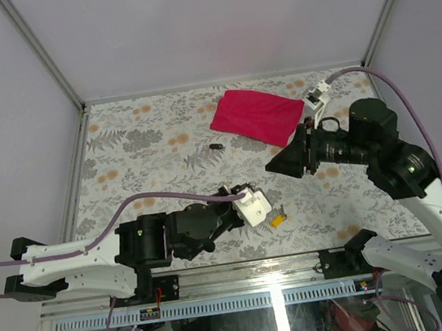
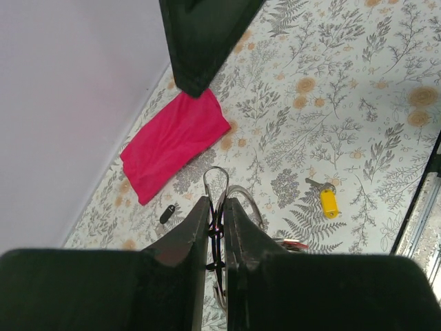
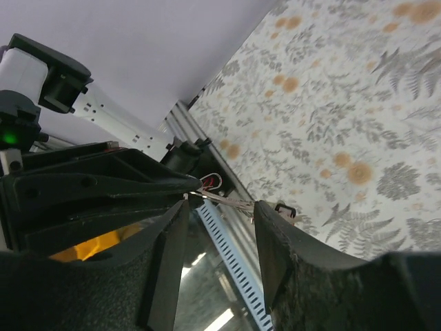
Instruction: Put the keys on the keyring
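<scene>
My left gripper (image 2: 216,200) is shut on the thin silver keyring (image 2: 249,201), whose loops stick out past the fingertips high above the floral table. In the top view this gripper (image 1: 230,197) sits low in the middle. A yellow key (image 2: 329,202) lies flat on the table to its right, also seen in the top view (image 1: 277,219). A red sliver (image 2: 293,243) peeks out beside the right finger; I cannot tell what it is. My right gripper (image 1: 277,164) hovers above and beyond the ring. In its own view the gripper (image 3: 220,203) is open and holds nothing, with the ring (image 3: 227,199) seen through the gap.
A magenta cloth (image 1: 257,115) lies at the back of the table, and a small black object (image 1: 215,146) lies near its left corner. The table's metal front rail (image 1: 260,267) runs just in front of the yellow key. Walls close in the left, back and right sides.
</scene>
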{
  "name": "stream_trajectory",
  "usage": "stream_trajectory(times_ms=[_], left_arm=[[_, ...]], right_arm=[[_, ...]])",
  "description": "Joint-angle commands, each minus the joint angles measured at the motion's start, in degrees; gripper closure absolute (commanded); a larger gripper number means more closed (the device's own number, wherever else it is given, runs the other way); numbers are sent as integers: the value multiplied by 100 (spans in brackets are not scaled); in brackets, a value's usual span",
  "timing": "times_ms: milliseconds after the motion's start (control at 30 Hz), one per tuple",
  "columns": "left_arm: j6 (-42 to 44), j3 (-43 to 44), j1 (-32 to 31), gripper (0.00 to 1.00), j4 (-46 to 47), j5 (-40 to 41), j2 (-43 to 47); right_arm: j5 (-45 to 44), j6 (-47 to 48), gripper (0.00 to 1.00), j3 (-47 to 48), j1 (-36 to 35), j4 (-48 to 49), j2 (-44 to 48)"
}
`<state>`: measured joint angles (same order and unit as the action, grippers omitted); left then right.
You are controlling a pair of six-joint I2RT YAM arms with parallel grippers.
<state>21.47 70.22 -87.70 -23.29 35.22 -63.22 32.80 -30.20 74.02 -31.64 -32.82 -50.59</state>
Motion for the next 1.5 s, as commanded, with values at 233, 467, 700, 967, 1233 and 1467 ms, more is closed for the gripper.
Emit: stream_trajectory(times_ms=[233, 467, 700, 967, 1233, 1467], left_arm=[[339, 212, -15, 100, 478, 167, -135], [388, 254, -18, 100, 545, 170, -208], [382, 309, -36, 100, 549, 102, -269], [384, 355, -46, 100, 545, 120, -379], [382, 389, -58, 100, 545, 182, -406], [377, 404, -71, 100, 547, 217, -454]], right_arm=[[1158, -792, 57, -187, 19, 354, -265], [1281, -867, 58, -417, 16, 384, -206], [1334, -912, 59, -565, 13, 518, -212], [1540, -1098, 64, -727, -8, 877, -211], [1724, -1117, 70, -874, -35, 976, -189], [1826, -1187, 76, -972, -44, 1161, -160]])
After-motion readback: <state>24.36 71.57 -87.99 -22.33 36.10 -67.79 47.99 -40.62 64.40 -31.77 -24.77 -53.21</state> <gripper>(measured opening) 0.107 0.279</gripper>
